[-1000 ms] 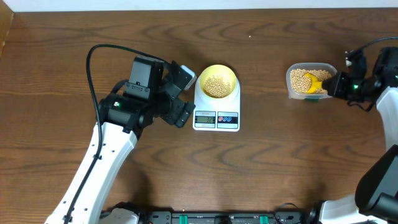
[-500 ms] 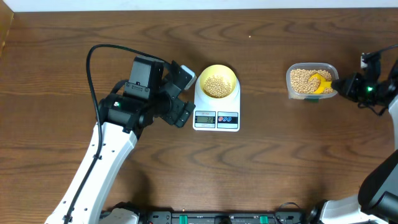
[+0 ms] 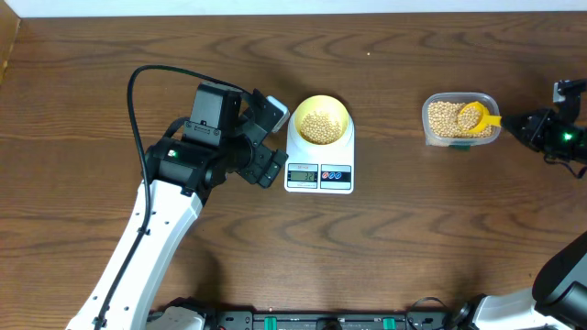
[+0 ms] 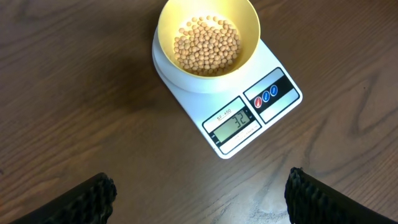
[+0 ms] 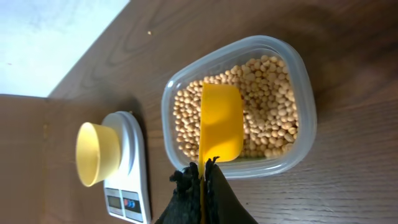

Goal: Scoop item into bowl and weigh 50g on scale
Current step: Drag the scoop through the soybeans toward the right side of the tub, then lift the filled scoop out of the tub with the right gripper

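Right gripper (image 5: 202,167), shut on scoop (image 5: 221,121) handle nr table's right edge: lift level w/ small load, as scale (image 4: 249,118) reads 32.

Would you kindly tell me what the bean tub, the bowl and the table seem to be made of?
Tub: clear plastic, probably; beans show through its glossy wall. Bowl: pale yellow, smooth matte, likely plastic. Table: dark wood or wood-look laminate, grain visible.

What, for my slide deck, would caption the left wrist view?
Pale yellow bowl of beans on the white scale, display showing 32, framed by the open left gripper.
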